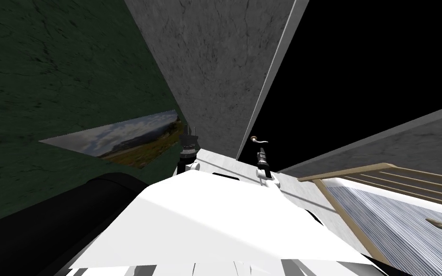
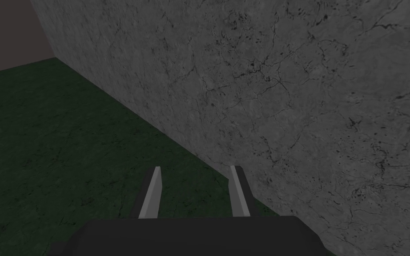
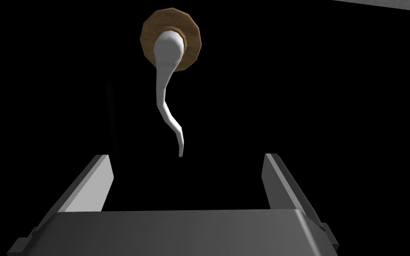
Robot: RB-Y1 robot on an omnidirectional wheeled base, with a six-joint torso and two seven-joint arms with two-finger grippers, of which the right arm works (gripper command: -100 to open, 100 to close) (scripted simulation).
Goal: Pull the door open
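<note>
1. Right end effector: fingers spread wide, gripping nothing. The tip of the lever handle lies just ahead, between them and clear of both.
2. Left end effector: fingers parted, empty, left of the lever handle, facing a grey marbled panel.
3. Handling, judged: the lever is thin, rigid, smooth and probably slippery. Grip mid-shank, nearer its brown rose than the tapering tip. Expect a heavy leaf swinging on an arc.
4. Hidden: behind the lever handle lies a black area. Hinges and latch cannot be made out, nor whether the panel is the door.

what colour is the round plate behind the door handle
The round plate is brown with a wood grain; the handle on it is white. Clearest in the right wrist view.
</note>
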